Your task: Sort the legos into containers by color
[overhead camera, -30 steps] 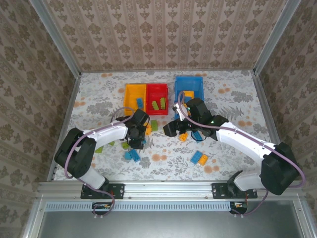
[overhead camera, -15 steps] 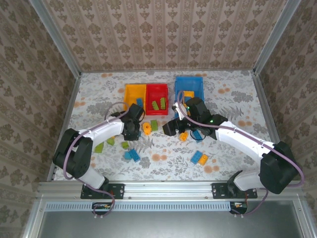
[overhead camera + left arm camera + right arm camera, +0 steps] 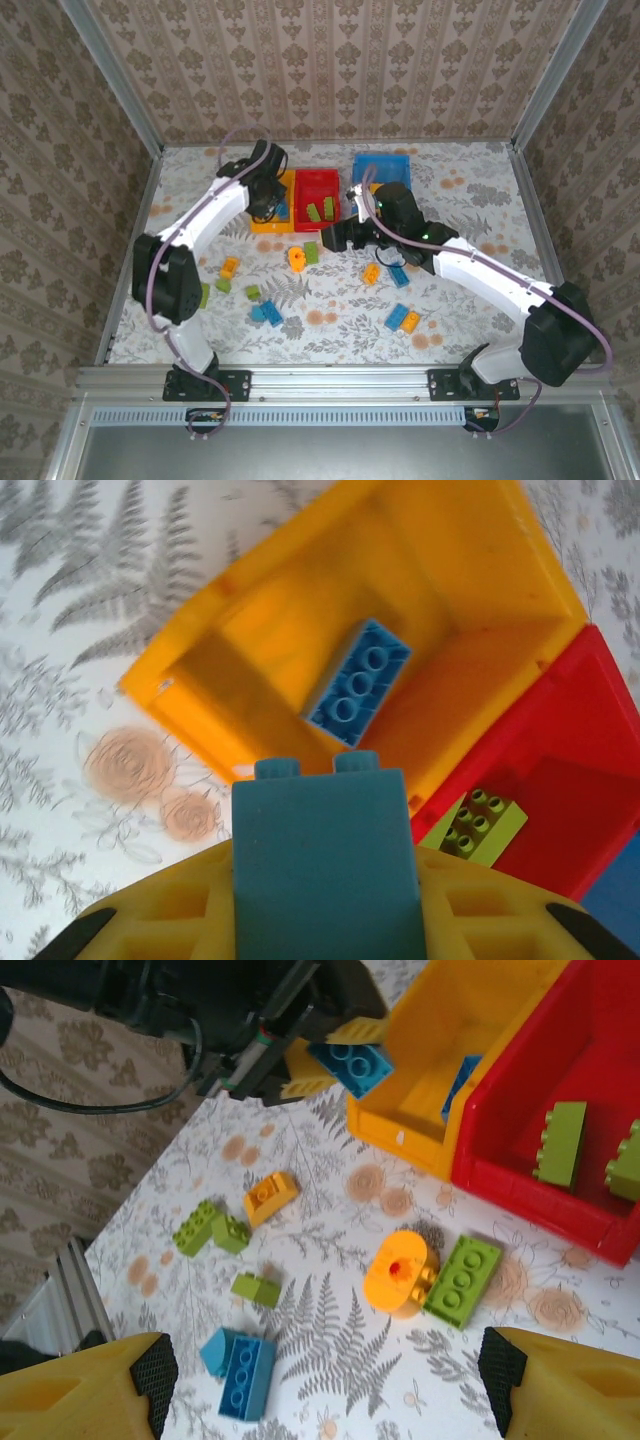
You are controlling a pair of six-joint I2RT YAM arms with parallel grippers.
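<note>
Table, near edge: loose legos, a blue pair [image 3: 266, 313] at 7 o'clock and a blue-and-orange pair [image 3: 403, 320] at 5.
Right gripper [image 3: 336, 237]: fingers spread wide, empty, near orange round piece [image 3: 297, 258] and green brick [image 3: 311, 252].
Left gripper [image 3: 268, 200]: clamped on teal brick [image 3: 325, 855], above yellow bin [image 3: 460, 550] holding one blue brick [image 3: 357, 683].
Red bin [image 3: 322, 183]: at its 3 o'clock, touching.
Blue bin [image 3: 380, 165]: farther right.

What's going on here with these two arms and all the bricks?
The arms are sorting bricks into bins by color. The left gripper holds a blue brick over the yellow bin, where a second blue brick lies. The right gripper hangs open above the table, near an orange piece and a green brick. The red bin holds green ones. Several bricks are unsorted.
</note>
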